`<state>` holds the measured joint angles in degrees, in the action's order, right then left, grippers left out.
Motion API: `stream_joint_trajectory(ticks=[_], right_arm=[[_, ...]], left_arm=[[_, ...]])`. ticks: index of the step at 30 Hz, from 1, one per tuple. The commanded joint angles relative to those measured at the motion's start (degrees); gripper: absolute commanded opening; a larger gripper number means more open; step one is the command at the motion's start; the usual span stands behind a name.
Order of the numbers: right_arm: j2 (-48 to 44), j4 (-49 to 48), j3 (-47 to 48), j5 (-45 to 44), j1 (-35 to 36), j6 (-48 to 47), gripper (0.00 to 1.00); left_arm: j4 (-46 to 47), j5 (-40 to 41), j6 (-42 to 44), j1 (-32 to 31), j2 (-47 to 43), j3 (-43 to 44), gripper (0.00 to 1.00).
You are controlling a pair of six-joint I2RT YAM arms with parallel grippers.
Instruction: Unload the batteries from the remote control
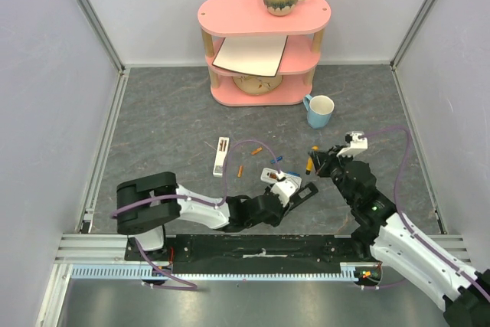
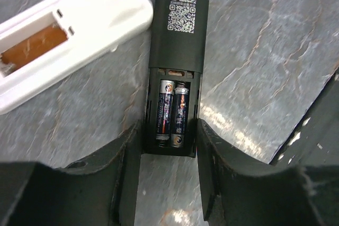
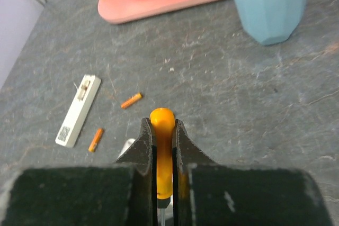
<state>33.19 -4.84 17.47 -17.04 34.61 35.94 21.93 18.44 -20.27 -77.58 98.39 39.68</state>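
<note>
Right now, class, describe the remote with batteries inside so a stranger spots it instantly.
From the pink shelf, come forward to the left gripper. The black remote lies between its fingers. Unlike the white remote beside it, it shows a QR label and two batteries in its open bay.

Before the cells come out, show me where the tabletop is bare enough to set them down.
Bare grey tabletop lies between the slim white remote and the left wall, and right of the light blue mug. Crowded: the middle, with a black remote, a wider white remote, loose orange batteries and the held orange-handled screwdriver.
</note>
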Motion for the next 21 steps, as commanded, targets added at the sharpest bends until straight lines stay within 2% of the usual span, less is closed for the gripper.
stream_joint_trajectory(ticks=[1,5,6,9,15,21], right_arm=[[5.5,-8.1,-2.4,6.9,0.1,0.5,0.00],[8.0,-13.6,-3.8,9.3,1.7,1.5,0.00],[8.6,-14.4,-4.1,9.4,2.1,1.4,0.00],[9.1,-16.9,-4.8,9.7,3.3,1.0,0.00],[8.9,-21.9,-7.4,11.4,4.7,0.4,0.00],[11.1,-27.1,-10.3,11.6,6.1,0.2,0.00]], left_arm=[[-11.5,2.7,-4.8,1.0,-2.9,-5.0,0.43],[-10.9,1.1,-4.4,1.1,-4.6,-6.5,0.51],[-10.7,0.6,-4.4,1.2,-4.8,-6.6,0.64],[-8.8,-0.7,-4.1,1.0,-5.5,-7.6,0.76],[-8.6,0.2,-4.0,-0.2,-6.0,-9.1,0.77],[-10.2,2.0,-4.8,-2.2,-1.9,-7.8,0.66]])
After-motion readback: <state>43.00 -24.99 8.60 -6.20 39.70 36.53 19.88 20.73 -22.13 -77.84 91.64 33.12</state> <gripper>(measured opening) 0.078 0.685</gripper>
